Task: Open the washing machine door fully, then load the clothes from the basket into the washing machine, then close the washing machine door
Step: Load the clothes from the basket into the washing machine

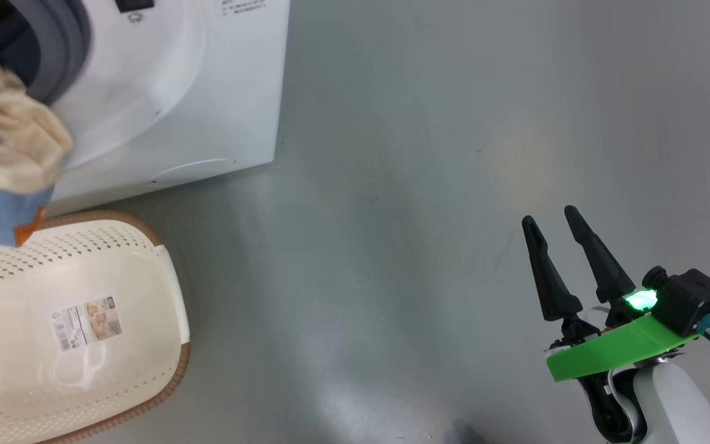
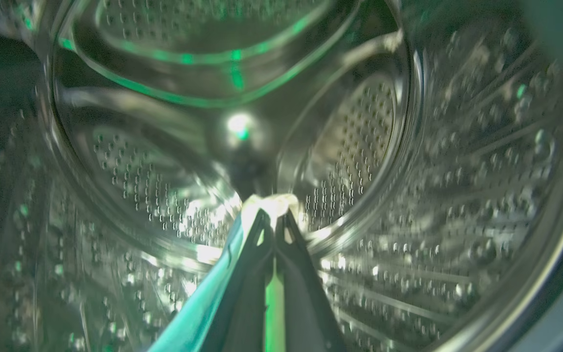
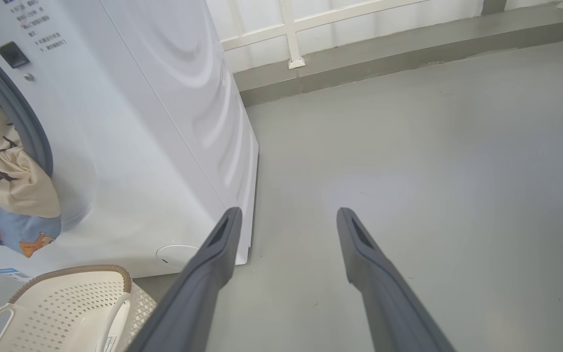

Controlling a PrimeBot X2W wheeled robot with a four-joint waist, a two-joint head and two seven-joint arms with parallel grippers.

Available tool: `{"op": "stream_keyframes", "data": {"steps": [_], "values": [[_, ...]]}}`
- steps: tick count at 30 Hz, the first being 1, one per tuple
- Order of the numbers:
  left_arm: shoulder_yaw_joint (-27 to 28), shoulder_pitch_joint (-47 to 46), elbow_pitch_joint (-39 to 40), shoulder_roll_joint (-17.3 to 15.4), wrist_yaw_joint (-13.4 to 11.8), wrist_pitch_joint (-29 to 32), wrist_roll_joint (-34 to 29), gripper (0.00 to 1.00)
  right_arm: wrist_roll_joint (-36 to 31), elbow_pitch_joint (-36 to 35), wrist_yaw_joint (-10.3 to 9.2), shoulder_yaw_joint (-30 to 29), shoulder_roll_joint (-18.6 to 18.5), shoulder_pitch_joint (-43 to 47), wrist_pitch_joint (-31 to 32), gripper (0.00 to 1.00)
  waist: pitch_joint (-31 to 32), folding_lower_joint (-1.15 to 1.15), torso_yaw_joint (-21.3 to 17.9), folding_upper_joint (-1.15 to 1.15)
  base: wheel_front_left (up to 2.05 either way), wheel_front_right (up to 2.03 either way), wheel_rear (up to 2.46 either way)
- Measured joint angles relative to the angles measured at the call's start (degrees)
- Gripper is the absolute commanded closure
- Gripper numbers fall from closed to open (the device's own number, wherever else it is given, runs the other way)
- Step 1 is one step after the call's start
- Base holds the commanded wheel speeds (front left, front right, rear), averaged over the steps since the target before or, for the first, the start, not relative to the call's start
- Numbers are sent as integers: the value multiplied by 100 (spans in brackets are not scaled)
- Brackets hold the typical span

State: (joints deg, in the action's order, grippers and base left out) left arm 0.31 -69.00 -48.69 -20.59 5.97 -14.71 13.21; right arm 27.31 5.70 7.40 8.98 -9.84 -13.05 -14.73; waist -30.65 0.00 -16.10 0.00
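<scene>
Left gripper (image 2: 275, 215) inside washing machine (image 1: 207, 92), fingers together, seemingly pinching clothes (image 1: 10, 135); view blurred. Right gripper (image 1: 549, 214) apart above floor (image 1: 423, 154).

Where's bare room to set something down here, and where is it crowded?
Bare floor lies between the washing machine, the basket and the right gripper. The basket holds just its label. Crowded: at the machine's front, clothes hang out above the basket.
</scene>
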Motion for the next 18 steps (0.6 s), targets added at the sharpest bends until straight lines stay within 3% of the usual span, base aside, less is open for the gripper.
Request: {"op": "stream_keyframes", "data": {"steps": [6,10,11,12,13,14,18], "values": [[586,21,1107,54,-103,-1,-116,100,0,-14,0,59,11,-105,0,0,-98,0,-32,0,0,0,0],[724,216,1206,154,-89,-2,-292,100,0,-20,0,118,25,-127,0,0,-110,0,-25,0,0,0,0],[731,258,1152,175,-70,-3,-330,86,0,-20,0,118,25,-127,0,0,-105,0,-19,0,0,0,0],[746,293,1056,205,-57,-4,-344,65,0,-16,0,120,24,-126,0,0,-97,0,-12,0,0,0,0],[750,311,935,242,-35,-4,-347,27,0,-16,0,122,24,-126,0,0,-89,0,-5,0,0,0,0],[734,328,878,257,-8,-4,-366,0,0,-15,0,123,23,-126,0,0,-84,0,2,0,0,0,0],[736,325,659,265,42,-7,-408,0,0,-9,0,127,22,-126,0,0,-59,0,28,0,0,0,0]]}}
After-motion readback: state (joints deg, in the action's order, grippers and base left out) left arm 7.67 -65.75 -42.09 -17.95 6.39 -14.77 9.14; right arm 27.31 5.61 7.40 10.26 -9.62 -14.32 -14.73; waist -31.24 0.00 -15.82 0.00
